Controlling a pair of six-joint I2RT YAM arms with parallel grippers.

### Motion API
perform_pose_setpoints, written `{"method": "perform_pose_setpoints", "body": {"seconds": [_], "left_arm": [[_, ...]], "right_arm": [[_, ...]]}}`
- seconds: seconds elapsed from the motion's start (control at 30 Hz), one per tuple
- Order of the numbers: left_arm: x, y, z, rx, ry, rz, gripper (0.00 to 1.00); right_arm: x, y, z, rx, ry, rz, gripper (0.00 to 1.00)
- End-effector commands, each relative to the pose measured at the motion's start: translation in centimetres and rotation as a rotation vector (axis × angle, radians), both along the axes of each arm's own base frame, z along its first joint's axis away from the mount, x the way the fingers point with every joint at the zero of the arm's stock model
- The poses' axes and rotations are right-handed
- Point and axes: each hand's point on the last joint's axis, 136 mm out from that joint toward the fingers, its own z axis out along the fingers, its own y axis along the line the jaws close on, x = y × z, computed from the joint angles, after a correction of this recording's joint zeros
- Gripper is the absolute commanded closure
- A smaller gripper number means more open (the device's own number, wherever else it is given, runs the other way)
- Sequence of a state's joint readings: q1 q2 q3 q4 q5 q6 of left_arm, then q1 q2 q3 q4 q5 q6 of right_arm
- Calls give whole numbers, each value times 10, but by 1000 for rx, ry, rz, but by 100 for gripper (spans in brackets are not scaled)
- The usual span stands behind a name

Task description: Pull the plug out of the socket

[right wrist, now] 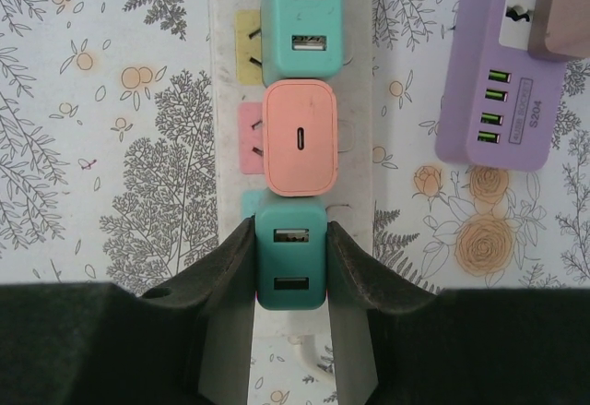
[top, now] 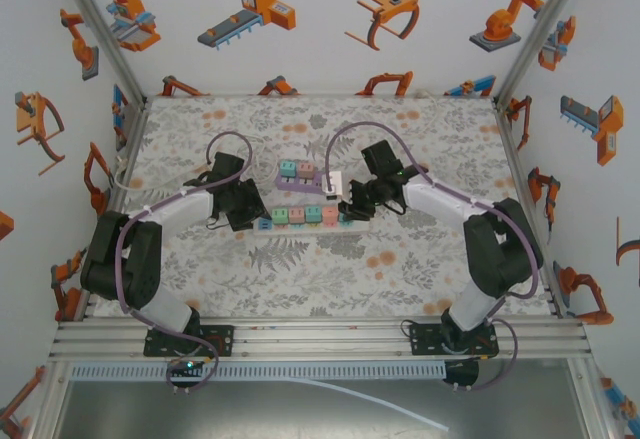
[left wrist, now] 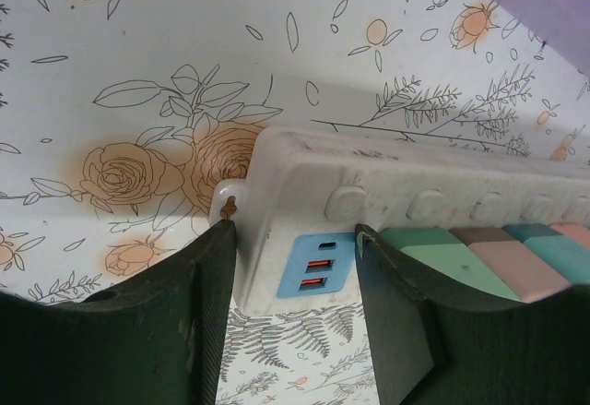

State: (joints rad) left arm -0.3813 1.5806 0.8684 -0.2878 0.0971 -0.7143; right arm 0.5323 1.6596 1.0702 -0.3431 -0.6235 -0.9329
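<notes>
Two grips are set: right fingers (right wrist: 226, 280) pinch the teal plug (right wrist: 290, 257) between them, left fingers (left wrist: 207, 317) clamp the white strip (left wrist: 304, 170) at its end.

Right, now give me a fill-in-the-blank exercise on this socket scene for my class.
The right gripper is shut on a teal plug with ____ USB ports.
The left gripper holds one end of the power strip coloured ____.
The second strip beside it is ____.
Missing words: two, white, purple.
</notes>
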Motion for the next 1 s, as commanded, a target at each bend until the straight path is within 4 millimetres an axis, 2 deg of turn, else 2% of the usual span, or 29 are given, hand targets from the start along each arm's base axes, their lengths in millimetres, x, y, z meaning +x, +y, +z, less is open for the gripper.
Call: {"method": "perform_pose_setpoints", "body": {"seconds": [0.0,0.07,0.27,0.67,0.97], "left_arm": [[-28,21,-44,150,128,10,49],[-28,22,-44,155,128,8,49],[-28,21,-46,158,135,4,49],[-30,22,-45,158,136,5,49],[-29,22,-42,155,126,9,49]], "right_arm": [[2,12,14,81,-110,51,100],[0,12,13,78,-88,49,100],[-1,19,36,130,-12,20,100],[5,16,36,97,14,-39,100],[6,14,49,108,-21,-44,100]]}}
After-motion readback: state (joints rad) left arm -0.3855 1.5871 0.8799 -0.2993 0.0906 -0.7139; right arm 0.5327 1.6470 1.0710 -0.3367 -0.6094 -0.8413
